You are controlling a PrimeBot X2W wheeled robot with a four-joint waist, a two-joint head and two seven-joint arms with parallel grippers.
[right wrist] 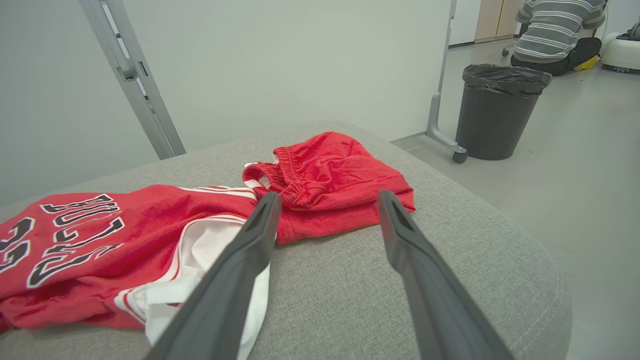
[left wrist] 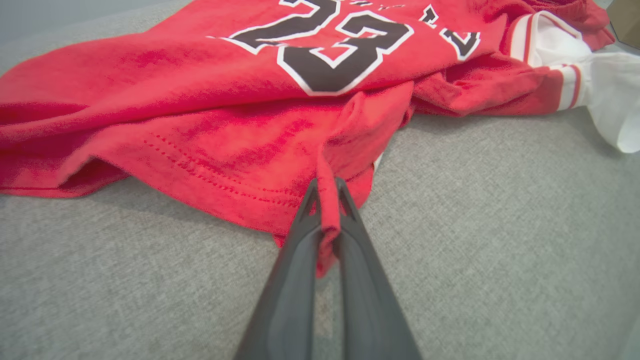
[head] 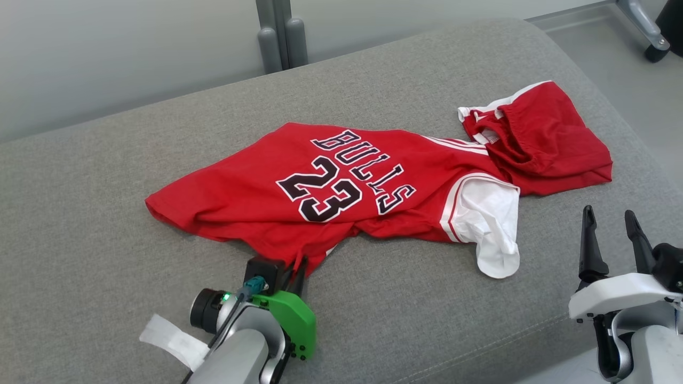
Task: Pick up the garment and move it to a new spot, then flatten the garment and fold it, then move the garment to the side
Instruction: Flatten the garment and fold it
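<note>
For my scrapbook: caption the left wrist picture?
Two dark fingers pinch the hem of a red Bulls jersey on a grey fabric cushion.

A grey fabric-covered surface (head: 106,240) spreads across the near scene. Grey metal posts (head: 280,34) stand at its far edge against a pale wall (right wrist: 300,60). Far right, a dark lined bin (right wrist: 497,120) stands on the floor (right wrist: 575,190); beyond it sits a person (right wrist: 555,30) in stripes

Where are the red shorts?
In the head view the shorts lie on the grey cushion at the upper right, against the jersey, beyond the right tool.

Red-and-white garment (head: 256,181), grey cushion (head: 80,256)
</note>
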